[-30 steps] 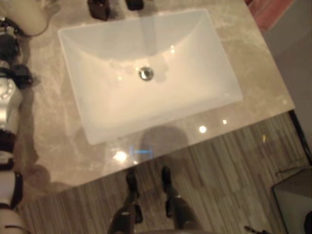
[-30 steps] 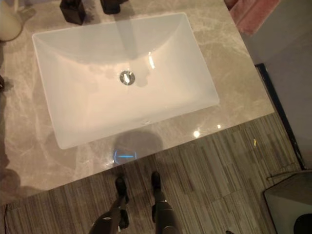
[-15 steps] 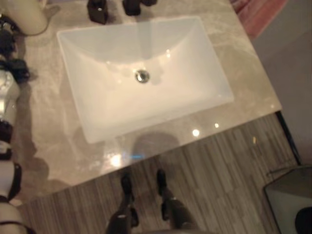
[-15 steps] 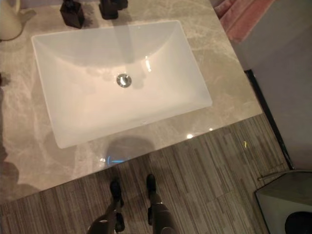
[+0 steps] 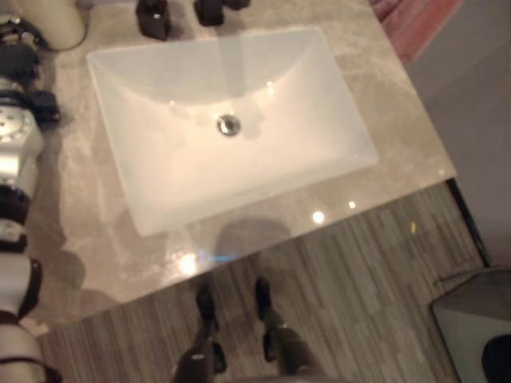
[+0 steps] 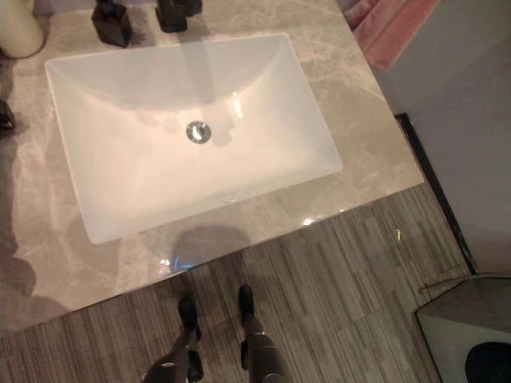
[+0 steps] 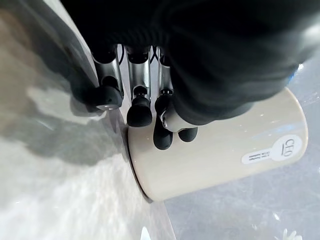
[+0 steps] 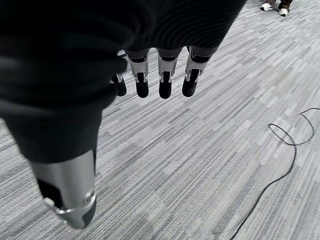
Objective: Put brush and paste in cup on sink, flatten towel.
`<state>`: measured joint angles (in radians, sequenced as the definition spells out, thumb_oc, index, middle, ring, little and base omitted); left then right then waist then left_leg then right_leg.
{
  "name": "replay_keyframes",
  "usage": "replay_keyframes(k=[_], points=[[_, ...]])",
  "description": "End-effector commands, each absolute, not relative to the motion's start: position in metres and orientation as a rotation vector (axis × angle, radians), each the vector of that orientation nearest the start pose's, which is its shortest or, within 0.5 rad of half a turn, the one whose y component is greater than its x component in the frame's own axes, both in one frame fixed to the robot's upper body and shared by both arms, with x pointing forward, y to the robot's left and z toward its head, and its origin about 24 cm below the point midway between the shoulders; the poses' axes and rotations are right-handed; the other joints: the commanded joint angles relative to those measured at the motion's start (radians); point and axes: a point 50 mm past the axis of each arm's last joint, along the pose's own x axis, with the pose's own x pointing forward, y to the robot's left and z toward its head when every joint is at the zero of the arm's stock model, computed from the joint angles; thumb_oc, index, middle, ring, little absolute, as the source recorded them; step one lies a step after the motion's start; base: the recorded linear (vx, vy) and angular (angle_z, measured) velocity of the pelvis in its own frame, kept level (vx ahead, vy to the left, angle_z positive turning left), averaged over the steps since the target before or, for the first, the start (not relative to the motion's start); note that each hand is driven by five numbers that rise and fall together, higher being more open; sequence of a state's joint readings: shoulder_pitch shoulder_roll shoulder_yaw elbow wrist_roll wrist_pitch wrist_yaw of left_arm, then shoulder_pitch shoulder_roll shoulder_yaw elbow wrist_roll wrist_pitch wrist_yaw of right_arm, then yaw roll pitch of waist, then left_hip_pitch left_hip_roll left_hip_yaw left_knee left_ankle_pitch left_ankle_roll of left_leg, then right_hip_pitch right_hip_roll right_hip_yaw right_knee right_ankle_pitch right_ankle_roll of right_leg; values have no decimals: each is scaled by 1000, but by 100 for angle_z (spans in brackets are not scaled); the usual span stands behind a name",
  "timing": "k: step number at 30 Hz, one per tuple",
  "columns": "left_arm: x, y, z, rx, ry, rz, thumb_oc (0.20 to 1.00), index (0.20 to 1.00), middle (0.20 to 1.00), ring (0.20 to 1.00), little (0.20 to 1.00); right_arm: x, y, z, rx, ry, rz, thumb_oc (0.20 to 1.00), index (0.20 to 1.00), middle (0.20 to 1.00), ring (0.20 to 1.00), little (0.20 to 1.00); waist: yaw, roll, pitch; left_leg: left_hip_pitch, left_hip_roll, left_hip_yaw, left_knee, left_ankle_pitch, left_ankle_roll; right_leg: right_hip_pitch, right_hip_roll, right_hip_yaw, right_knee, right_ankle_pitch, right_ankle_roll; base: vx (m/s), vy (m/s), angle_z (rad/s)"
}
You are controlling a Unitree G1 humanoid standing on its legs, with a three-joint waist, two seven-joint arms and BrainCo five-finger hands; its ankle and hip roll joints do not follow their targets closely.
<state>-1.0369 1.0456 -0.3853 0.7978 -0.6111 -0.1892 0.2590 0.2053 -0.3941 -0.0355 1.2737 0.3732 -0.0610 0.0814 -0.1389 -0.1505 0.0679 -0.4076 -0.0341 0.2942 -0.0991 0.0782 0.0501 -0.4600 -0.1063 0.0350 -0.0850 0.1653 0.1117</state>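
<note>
A grey marble counter [image 6: 351, 144] carries a white sink [image 6: 192, 136], cream cup [image 5: 56, 24] and pink towel [image 6: 391, 28].

There was one sink [image 6: 192, 136] with one drain [image 6: 198, 132], set in one marble surface [image 6: 351, 136]. One cream cup [image 7: 215, 155] stood at the surface's far left corner. Two dark items [image 6: 112, 22] stood along the far edge behind the sink. One pink towel [image 6: 391, 28] lay at the far right corner.

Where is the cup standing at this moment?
The cream cup stands on the countertop at the far left corner, left of the black bottle and behind the sink, held in the left hand.
</note>
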Motion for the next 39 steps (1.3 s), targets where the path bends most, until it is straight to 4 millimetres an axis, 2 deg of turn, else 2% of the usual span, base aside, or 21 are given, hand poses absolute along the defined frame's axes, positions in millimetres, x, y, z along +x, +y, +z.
replay_keyframes(k=[1, 9, 14, 22, 26, 32, 39], points=[[340, 334, 348, 344, -633, 516, 200, 200, 200, 200, 200, -7, -342, -130, -24, 1294, -615, 1000, 1000, 1000, 1000, 1000, -6, 76, 9, -3, 32, -171, 12, -47, -34, 128, -29, -50, -2, 16, 77, 0, 0, 0], [347, 330, 340, 331, -606, 494, 200, 200, 200, 200, 200, 2, -343, -129, -29, 1264, -609, 1000, 1000, 1000, 1000, 1000, -14, 70, 12, -15, 38, -164, 12, -41, -36, 112, -24, -53, -2, 14, 77, 0, 0, 0], [352, 323, 343, 323, -609, 483, 200, 200, 200, 200, 200, 4, -341, -130, -30, 1263, -605, 1000, 1000, 1000, 1000, 1000, -18, 61, 12, -21, 45, -155, 12, -36, -38, 101, -20, -50, -2, 12, 75, -7, -14, -3], [354, 324, 341, 330, -591, 492, 200, 200, 200, 200, 200, 7, -338, -131, -34, 1258, -586, 1000, 1000, 1000, 1000, 1000, -17, 61, 14, -17, 48, -154, 12, -32, -42, 101, -17, -50, -2, 1, 71, -9, -19, -4], [356, 320, 326, 344, -568, 452, 200, 200, 200, 200, 200, 5, -336, -133, -53, 1277, -546, 1000, 1000, 1000, 1000, 1000, -4, 73, 5, 12, 45, -168, 12, -32, -45, 135, -17, -62, -2, -27, 58, -3, -41, 1], [354, 319, 316, 374, -552, 426, 200, 200, 200, 200, 200, 7, -336, -132, -66, 1276, -526, 1000, 1000, 1000, 1000, 1000, 6, 82, -2, 43, 41, -184, 12, -35, -47, 175, -19, -80, -2, -45, 50, -9, -25, 12], [347, 326, 299, 396, -536, 423, 200, 200, 200, 200, 200, -3, -332, -135, -76, 1314, -501, 1000, 1000, 1000, 1000, 1000, 22, 89, -14, 105, 34, -197, 12, -45, -52, 250, -21, -108, -2, -68, 40, -23, -27, 14]])
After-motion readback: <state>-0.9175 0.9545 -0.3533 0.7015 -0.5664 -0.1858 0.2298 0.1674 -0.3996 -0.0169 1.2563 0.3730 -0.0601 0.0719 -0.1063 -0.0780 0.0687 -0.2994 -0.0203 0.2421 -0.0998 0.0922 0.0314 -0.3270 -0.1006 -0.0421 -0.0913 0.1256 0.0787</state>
